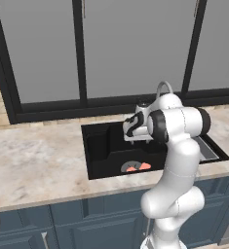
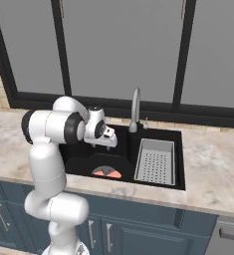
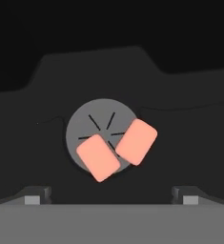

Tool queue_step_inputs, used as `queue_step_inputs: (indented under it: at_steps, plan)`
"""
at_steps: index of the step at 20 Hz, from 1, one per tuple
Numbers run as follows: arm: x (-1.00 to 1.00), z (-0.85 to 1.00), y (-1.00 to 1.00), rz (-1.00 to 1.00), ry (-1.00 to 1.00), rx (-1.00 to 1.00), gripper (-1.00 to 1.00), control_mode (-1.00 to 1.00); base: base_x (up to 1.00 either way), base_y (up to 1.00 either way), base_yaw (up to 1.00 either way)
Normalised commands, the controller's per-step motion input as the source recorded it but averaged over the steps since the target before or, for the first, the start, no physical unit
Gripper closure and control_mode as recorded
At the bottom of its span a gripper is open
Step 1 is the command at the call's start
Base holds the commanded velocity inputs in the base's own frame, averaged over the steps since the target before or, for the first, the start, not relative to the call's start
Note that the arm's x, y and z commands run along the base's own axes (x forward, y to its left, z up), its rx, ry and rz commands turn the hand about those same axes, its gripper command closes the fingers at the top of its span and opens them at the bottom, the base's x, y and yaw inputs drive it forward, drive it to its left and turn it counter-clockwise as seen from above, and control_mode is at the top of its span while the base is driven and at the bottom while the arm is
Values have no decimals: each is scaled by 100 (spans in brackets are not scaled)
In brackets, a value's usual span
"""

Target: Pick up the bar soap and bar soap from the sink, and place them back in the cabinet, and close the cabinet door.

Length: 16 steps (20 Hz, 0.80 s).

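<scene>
While the gripper (image 3: 111, 195) hangs spread wide above the sink (image 1: 99, 146), both bar soaps lie on the round drain (image 3: 101, 131) at the hand view's centre, above the fingertips (image 3: 35, 194). The left soap (image 3: 98, 157) and right soap (image 3: 136, 141) nearly touch, long axes tilting toward each other at the bottom. Dark basin floor surrounds them.

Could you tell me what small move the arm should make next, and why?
Probably lower the gripper straight down toward one bar soap, since it hangs above the sink with its finger tips wide apart and nothing between them. Both bars lie on the round drain, and the other bar soap sits almost against the first, so centring on one bar first seems wise.
</scene>
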Motion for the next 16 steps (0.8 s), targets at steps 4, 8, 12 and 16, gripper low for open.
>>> queue_step_inputs:
  at_steps: [4,8,12,16]
  plan:
    - [0,-18,-21,-1,0,0,-100,-100,0,0,0]
    - [0,-21,-17,-2,0,0,-100,-100,0,0,0]
    - [4,-21,-1,-5,0,0,-100,-100,0,0,0]
    - [4,-19,0,-7,0,0,-100,-100,0,0,0]
